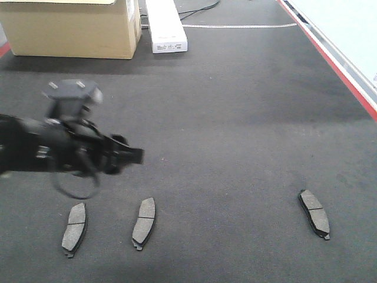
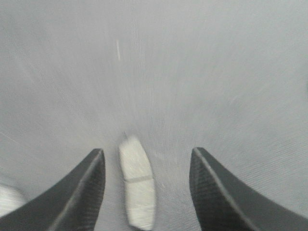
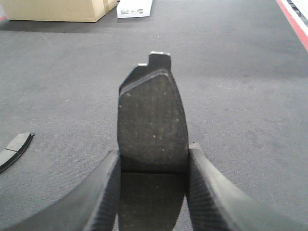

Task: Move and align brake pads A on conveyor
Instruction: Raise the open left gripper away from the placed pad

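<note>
Front view: three pads lie on the belt (image 1: pixel 235 118) — a left pad (image 1: pixel 75 229), a middle pad (image 1: pixel 144 223) just beside it, and a right pad (image 1: pixel 314 213) well apart from both. The left gripper (image 1: pixel 132 155), blurred, hangs above the belt just behind the middle pad; a box (image 1: pixel 73 26) stands far behind it.

Left wrist view: fingers (image 2: pixel 79 197) spread wide, nothing between them but a pad (image 2: pixel 137 188) lying flat on the belt below.

Right wrist view: the right gripper (image 3: pixel 153 185) clamps a fourth pad (image 3: pixel 151 120) — held off the belt, pointing toward the box.
</note>
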You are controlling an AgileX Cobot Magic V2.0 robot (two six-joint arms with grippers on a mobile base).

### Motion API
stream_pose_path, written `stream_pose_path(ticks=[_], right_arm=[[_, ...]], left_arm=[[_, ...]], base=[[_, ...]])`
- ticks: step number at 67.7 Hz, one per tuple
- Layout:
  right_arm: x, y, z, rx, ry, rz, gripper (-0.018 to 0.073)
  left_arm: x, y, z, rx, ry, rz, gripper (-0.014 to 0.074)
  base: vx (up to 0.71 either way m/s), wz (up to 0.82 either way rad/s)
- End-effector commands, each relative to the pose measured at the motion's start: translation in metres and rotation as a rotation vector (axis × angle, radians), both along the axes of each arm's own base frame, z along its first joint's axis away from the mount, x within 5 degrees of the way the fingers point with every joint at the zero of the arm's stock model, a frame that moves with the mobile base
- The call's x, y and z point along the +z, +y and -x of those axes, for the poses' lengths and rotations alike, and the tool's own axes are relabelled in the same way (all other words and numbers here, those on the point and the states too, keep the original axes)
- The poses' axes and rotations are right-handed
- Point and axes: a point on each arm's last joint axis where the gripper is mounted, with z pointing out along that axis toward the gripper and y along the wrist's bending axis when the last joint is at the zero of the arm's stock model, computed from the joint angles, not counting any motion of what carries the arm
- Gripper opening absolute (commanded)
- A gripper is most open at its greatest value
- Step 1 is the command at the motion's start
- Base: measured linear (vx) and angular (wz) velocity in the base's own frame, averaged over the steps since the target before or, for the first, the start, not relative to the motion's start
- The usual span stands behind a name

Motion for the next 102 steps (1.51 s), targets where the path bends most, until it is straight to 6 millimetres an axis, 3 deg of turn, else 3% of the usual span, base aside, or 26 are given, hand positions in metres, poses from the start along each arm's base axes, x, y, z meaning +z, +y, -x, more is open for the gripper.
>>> stream_pose_path(ticks=[1,11,20,38,52,66,102], right_arm=[[0.017,0.002,-0.002,0.022,-0.112,-0.006,-0.0004],[0.017,0.002,-0.002,0.022,-0.112,-0.006,-0.0004],[0.017,0.002,-0.002,0.022,-0.112,-0.006,-0.0004],[0.017,0.002,-0.002,0.022,-0.112,-0.006,-0.0004],[0.017,0.002,-0.002,0.022,-0.112,-0.006,-0.0004],[0.017,0.002,-0.002,0.022,-0.112,-0.006,-0.0004],[0.017,0.002,-0.002,0.024,-0.119,-0.008,-0.0004]], left_arm=[[0.040,0.014,0.022,-0.004,-0.168,0.036,0.0394],[0.061,0.037,0.061,-0.008,-0.292,0.045,0.0394],[0.065,0.059,0.099,-0.009,-0.376,0.067,0.0394],[0.041,0.094,0.165,-0.015,-0.484,0.106,0.0394],[0.013,0.112,0.199,-0.011,-0.508,0.150,0.0394],[-0.003,0.120,0.215,-0.010,-0.538,0.179,0.0394],[-0.004,0.122,0.218,-0.008,-0.546,0.180,0.0393]], base=[[0.00,0.00],[0.00,0.00],[0.00,0.00],[0.00,0.00],[0.00,0.00],[0.00,0.00],[0.00,0.00]])
